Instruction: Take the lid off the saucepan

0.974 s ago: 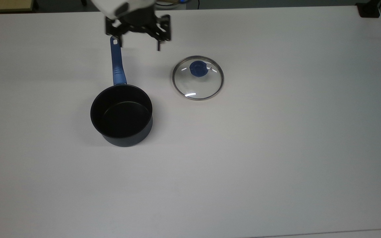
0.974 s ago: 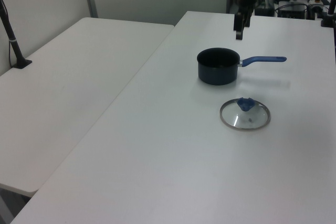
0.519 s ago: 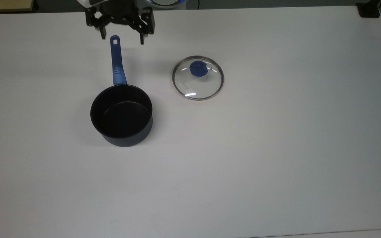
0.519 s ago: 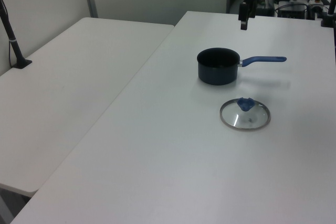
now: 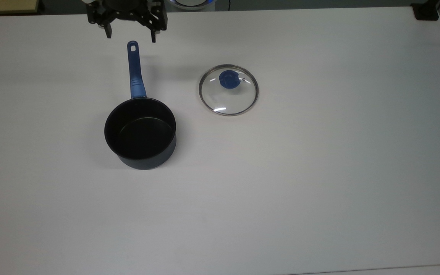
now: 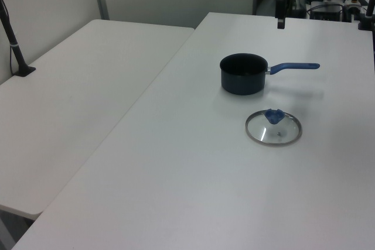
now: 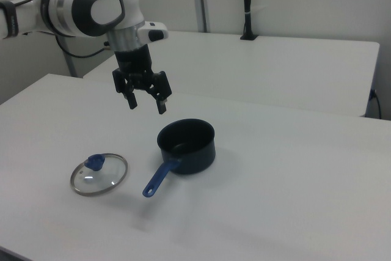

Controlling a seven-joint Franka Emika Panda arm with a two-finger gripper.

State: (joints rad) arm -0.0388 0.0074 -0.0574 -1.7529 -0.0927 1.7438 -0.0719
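Nearest in the right view, the lid (image 7: 99,173) lay flat on the white table (image 7: 275,200), knob up, well apart from the gripper. In the top view the lid (image 5: 228,89) sat to the top view's right of the handle, clear of the pot, its blue knob (image 5: 228,79) off centre toward the far rim.

The saucepan (image 7: 186,145) stood upright and uncovered just behind and to the right view's right of the lid. Black interior was bare in the top view (image 5: 140,131). Its blue handle (image 5: 134,70) ran straight away toward the top view's upper edge; in the left view the handle (image 6: 293,67) pointed to the left view's right.

The gripper (image 7: 146,101) hung in the air above the table, fingers spread wide and holding nothing. In the top view it (image 5: 130,35) was just past the handle's end hole, not touching it. A second table (image 7: 275,59) stood behind.
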